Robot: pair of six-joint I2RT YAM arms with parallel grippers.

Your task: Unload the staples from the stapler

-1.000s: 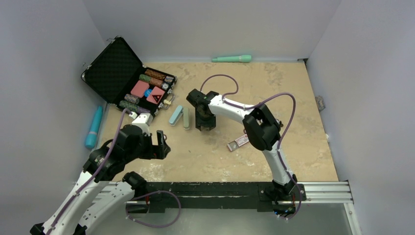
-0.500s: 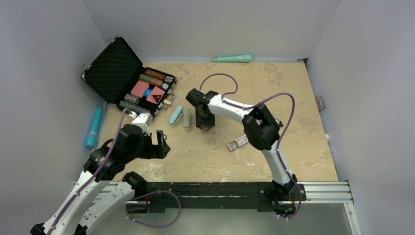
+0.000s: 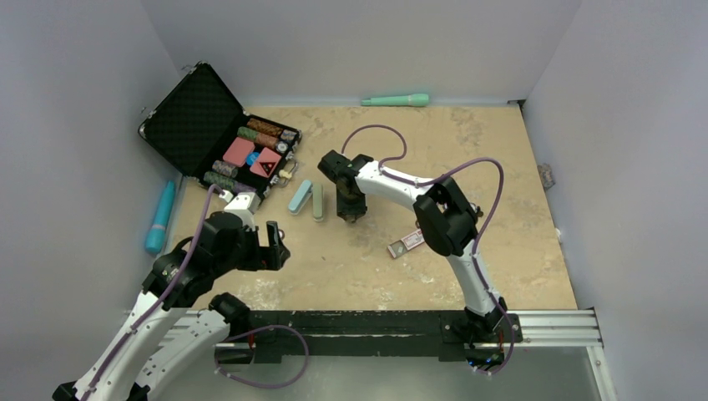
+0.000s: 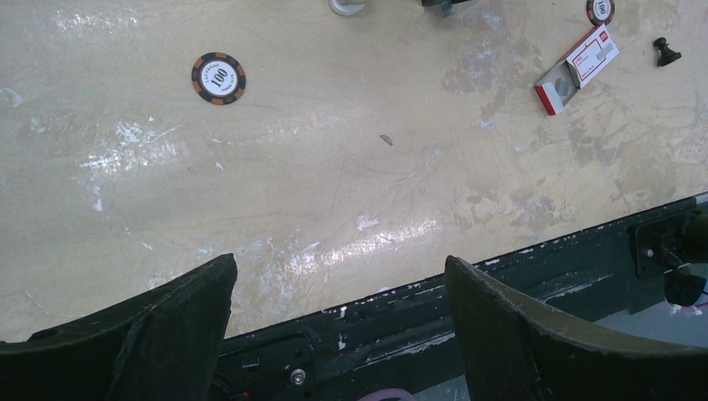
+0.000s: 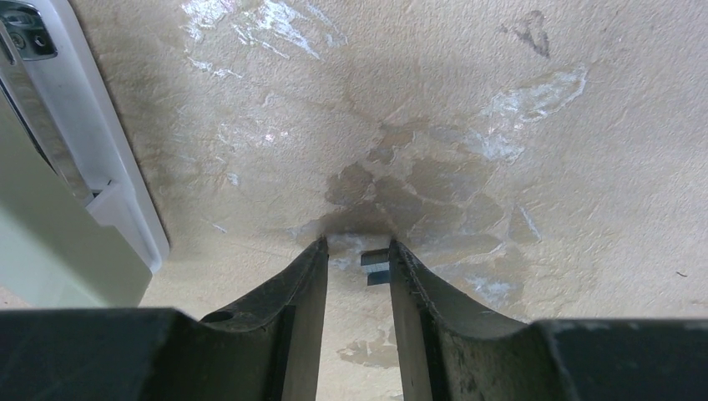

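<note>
The pale green stapler [image 3: 307, 199] lies on the table, and its white base shows at the left edge of the right wrist view [image 5: 125, 209]. A short grey strip of staples [image 5: 377, 266] lies on the table just to the stapler's right. My right gripper [image 5: 357, 246] points down over it with its fingertips at the table. The strip rests against the right finger, with a gap to the left finger. In the top view the right gripper [image 3: 349, 212] hides the staples. My left gripper [image 3: 274, 245] hangs wide open and empty over the table's near side [image 4: 338, 267].
An open black case [image 3: 194, 117] with poker chips sits at the back left. A blue cylinder [image 3: 160, 217] lies by the left wall, a teal one [image 3: 396, 100] at the back wall. A red-and-white box [image 3: 407, 242] lies near the right arm. A loose chip [image 4: 219, 78] is on the table.
The right gripper's jaws have narrowed around the staple strip while staying over the same spot. The left arm has not moved.
</note>
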